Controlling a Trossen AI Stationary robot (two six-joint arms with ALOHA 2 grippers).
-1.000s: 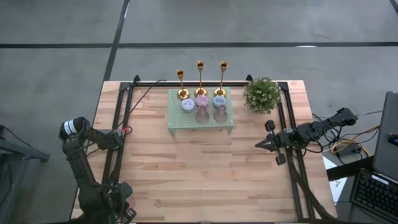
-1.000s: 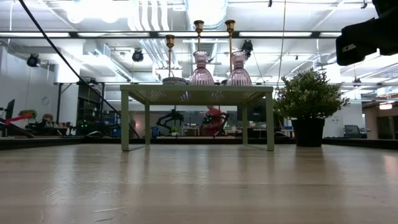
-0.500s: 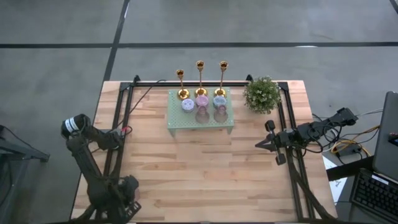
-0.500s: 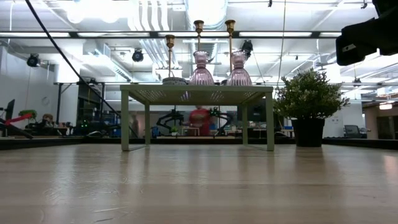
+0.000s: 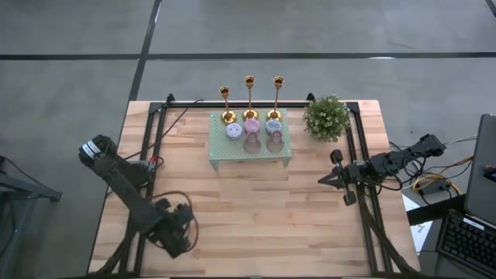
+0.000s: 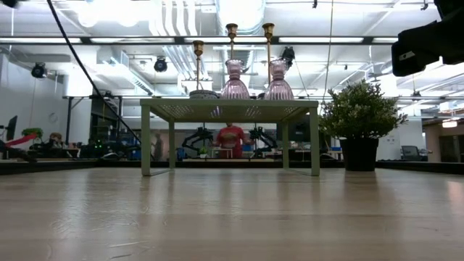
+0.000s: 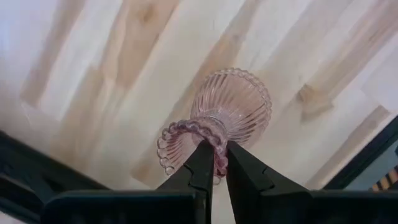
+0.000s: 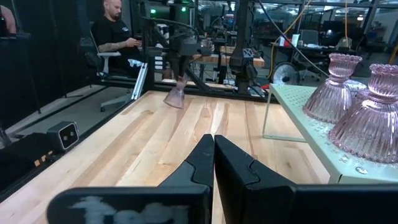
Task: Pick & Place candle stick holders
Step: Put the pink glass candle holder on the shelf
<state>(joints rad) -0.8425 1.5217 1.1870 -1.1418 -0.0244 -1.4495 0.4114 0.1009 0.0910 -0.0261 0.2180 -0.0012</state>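
Pale wooden table (image 5: pixel 256 209) fills the middle of a grey concrete floor, with a workshop of benches and ceiling lights behind it. Toward the table's far edge, centred, stands a pale green perforated stand (image 5: pixel 249 149). Three gold candlesticks (image 5: pixel 249 93) rise in a row along the stand's far edge, and small pastel holders (image 5: pixel 252 132) sit clustered on its top; in the low view two ribbed pink glass ones (image 6: pixel 235 81) stand side by side there. A bushy potted plant (image 5: pixel 325 118) is just beside the stand, nearer the table's far right corner.

Near the front left corner, the left gripper (image 5: pixel 177 231) hangs above the wood. Its fingers (image 7: pixel 202 174) are pinched on the scalloped rim of a pink ribbed glass holder (image 7: pixel 217 121), which is tilted and clear of the tabletop; the right wrist view shows that same holder (image 8: pixel 176 96) lifted off the surface at the far side of the table.

By the right edge, about halfway along, the right gripper (image 5: pixel 322 180) waits with its fingers (image 8: pixel 200 163) pressed together on nothing. A person sits on a chair (image 8: pixel 118 43) beyond the table
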